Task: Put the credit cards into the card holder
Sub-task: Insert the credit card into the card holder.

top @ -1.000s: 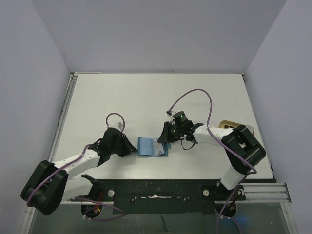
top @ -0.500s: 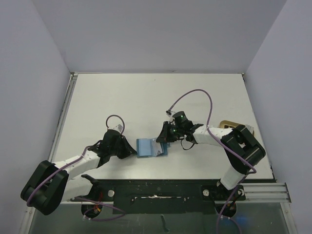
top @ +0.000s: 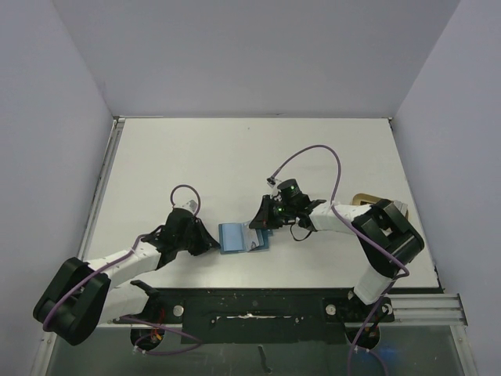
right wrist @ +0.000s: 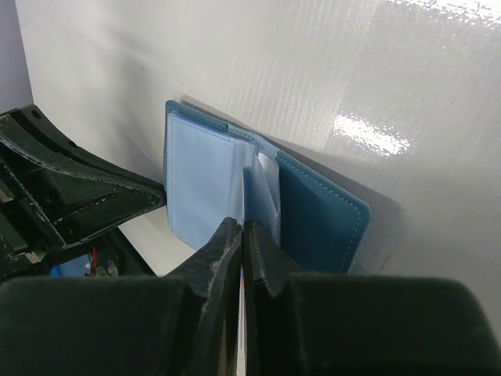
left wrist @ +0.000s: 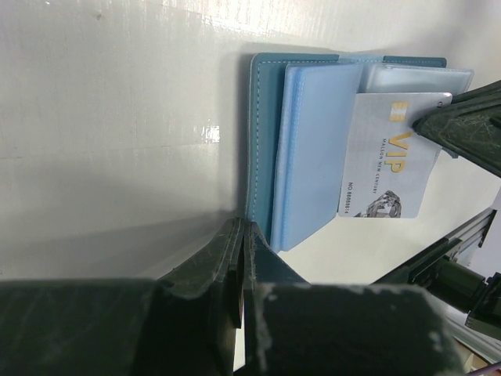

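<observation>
One card: pinching VIP card in closed right gripper, holding it over pockets of card holder, lying open near-centre; resting left gripper, shut and empty, at holder's left edge, likely bracing against sliding.

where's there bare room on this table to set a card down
Bare: the far half of the table, from the card holder to the back wall. Crowded: the near middle, where the left pincer and the right pincer with its card flank the holder.
</observation>
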